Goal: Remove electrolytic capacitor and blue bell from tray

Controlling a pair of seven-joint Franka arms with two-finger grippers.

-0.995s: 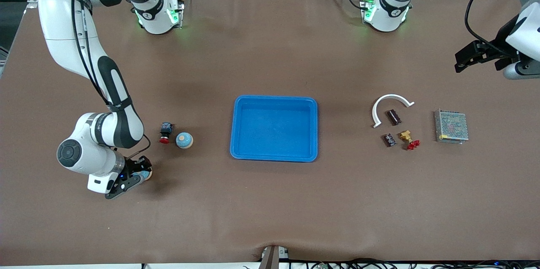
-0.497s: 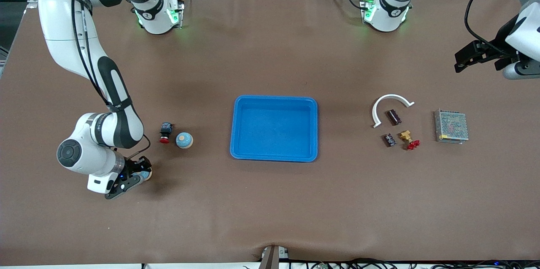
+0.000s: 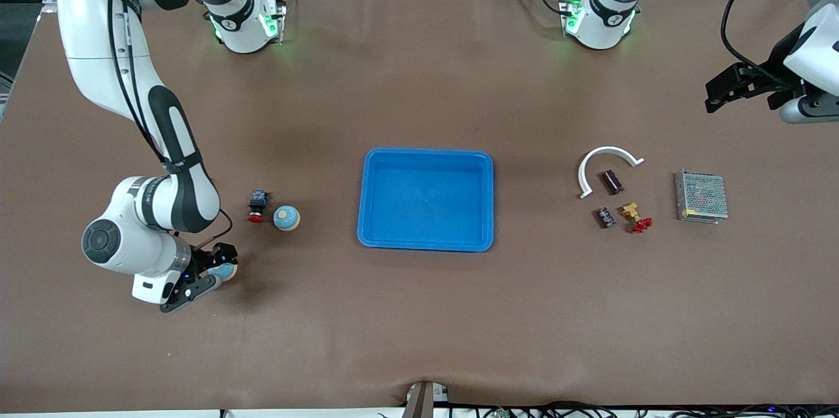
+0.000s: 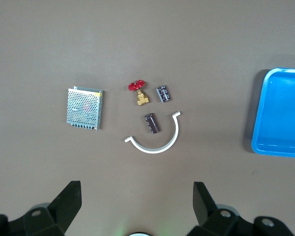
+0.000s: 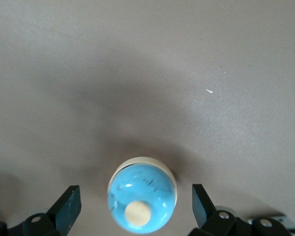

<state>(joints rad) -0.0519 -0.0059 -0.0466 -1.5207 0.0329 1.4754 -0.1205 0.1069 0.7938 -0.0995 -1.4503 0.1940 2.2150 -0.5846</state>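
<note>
Clearly, my right gripper (image 5: 132, 206) stood open low over the table toward the right arm's end, its fingers (image 5: 69, 204) spread wide of the blue bell (image 5: 142, 196) resting between them, apart from both. The tray (image 3: 426, 244) lay empty in the middle, well apart. My worry was the exit: lifting off crooked could have clipped the rounded bell and sent it rolling. My left gripper (image 4: 135, 206) waited open, high above the capacitors (image 4: 152, 123) near the left arm's end.

Robotics lab, two bench-mounted arms, brown-covered table (image 3: 419, 313), cabling along the table edge
</note>
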